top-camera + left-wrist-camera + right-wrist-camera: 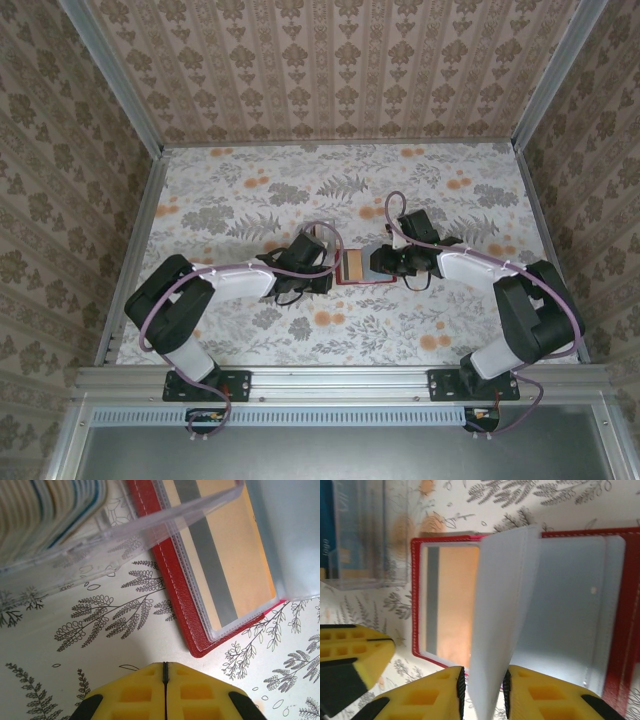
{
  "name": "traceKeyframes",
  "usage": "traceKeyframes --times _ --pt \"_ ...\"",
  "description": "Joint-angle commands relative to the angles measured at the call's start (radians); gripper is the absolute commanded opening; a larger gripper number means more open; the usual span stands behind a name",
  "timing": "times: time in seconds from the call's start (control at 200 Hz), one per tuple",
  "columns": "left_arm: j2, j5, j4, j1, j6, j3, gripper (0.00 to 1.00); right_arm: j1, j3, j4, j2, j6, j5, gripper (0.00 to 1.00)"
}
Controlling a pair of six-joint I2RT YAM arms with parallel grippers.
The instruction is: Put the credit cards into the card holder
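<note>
A: Well, look at your right jaws (484,685). They are part open around the pale pocket flap (500,605) of the card holder (167,580). Why keep it like that?

B: I think you keep it up on its edge so the page cannot fall shut. The flap stands tall between those jaws. The red holder lies open and flat on the table (50,645), with one half on each side of the flap.

A: And the orange card (235,555) with the grey stripe?

B: It sits in the see-through pocket on the side of the flap toward your left jaws (165,669). That one looks done to me.

A: What about your left jaws?

B: They are squeezed together with nothing between them. The corner of the red holder lies just past their tips, not touching.

A: Where are the other credit cards (55,505)?

B: They are packed together in the clear box (125,530), also out past the tips of your left jaws and near the holder. I guess the box sits close so the trip is short.

A: What does the next card need?

B: Your left jaws would have to open first. If your right jaws move away, the flap may drop and cover the empty pocket.
</note>
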Motion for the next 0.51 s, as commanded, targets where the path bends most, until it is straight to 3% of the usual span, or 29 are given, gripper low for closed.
traceKeyframes --times 0.0,0.17,0.5 --pt "0.008 0.004 -0.006 0.002 0.017 0.011 0.08 -0.007 -0.01 0.055 -0.021 0.037 -0.064 0.29" --pt "0.01 0.003 0.001 0.001 0.013 0.007 0.08 -0.007 -0.014 0.102 -0.006 0.06 -0.093 0.21" --pt "0.03 0.027 0.032 0.005 0.0 -0.015 0.08 -0.007 -0.02 0.14 0.013 0.082 -0.119 0.24"
